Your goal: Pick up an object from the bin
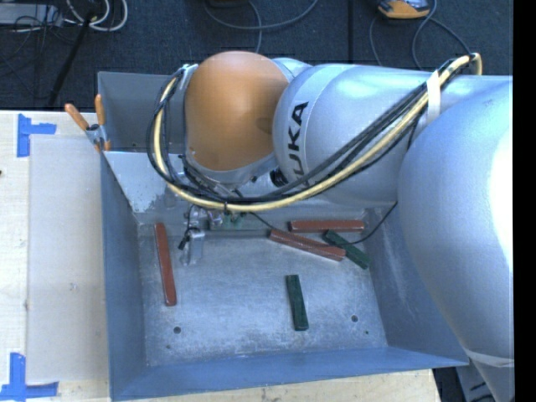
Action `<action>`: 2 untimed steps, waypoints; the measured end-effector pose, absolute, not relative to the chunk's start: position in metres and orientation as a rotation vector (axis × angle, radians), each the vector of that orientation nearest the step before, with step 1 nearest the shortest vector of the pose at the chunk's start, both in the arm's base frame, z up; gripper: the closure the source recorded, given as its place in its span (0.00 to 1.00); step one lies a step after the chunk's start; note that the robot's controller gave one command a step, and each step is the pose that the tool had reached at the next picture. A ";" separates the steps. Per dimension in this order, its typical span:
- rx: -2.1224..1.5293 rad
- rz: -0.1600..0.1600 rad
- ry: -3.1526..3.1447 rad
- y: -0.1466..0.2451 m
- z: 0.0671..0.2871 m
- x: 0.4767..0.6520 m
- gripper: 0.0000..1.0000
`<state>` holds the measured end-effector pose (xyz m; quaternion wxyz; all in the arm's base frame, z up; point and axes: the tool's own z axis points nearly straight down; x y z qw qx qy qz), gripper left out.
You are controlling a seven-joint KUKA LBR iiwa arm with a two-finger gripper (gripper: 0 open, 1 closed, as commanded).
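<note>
Five slim sticks lie loose on the floor of the grey bin [126,308]. Landmark: the long red-brown stick [165,264]. The pincer [192,243] hangs low just right of the landmark's upper end, beside it, contact not discernible; whether it is open or closed cannot be told. Farther right of the landmark lie a lone dark green stick [295,302] and, beyond it, a cluster: a pair of red-brown sticks [306,245] with a second green stick [349,251]. Progress, as judged: the pincer is down in the bin, but every stick rests on the floor — grasp and lift are left to do
</note>
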<state>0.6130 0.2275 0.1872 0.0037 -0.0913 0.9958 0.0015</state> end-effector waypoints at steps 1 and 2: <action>-0.628 -0.001 3.083 0.194 0.108 0.617 0.00; -0.623 0.002 3.080 0.195 0.110 0.618 1.00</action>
